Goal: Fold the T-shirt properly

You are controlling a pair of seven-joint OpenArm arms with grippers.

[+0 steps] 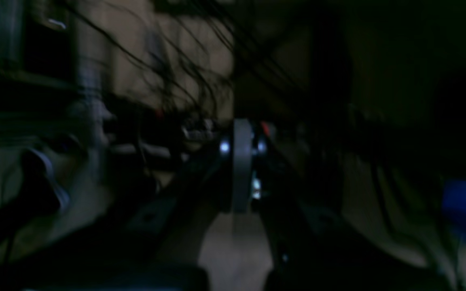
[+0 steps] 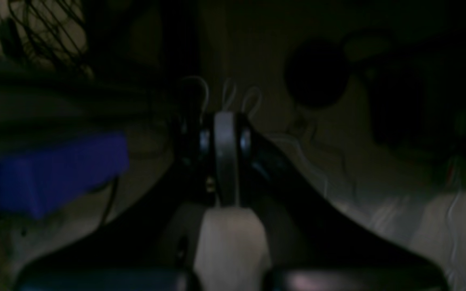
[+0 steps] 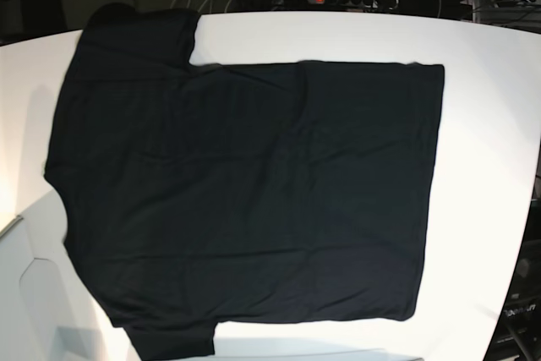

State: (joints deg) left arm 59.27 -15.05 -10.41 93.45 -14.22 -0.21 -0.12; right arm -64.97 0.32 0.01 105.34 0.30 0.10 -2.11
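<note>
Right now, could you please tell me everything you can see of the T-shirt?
The T-shirt is plain black cloth with short sleeves, spread flat and unfolded on the white table. It lies sideways in the base view: sleeves and shoulders at left, straight hem at right. Faint wrinkles cross it. No gripper touches it. The neckline shows as a curve at the left edge.

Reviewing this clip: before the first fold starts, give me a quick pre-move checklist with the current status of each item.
1. T-shirt spread flat on the white table: ok.
2. Both sleeves visible and unfolded, at the base view's left: ok.
3. Left gripper shut and holding nothing: ok.
4. Right gripper shut and holding nothing: ok.
5. Arms clear of the cloth in the base view: ok.
6. Which side of the shirt faces up: cannot tell.
</note>
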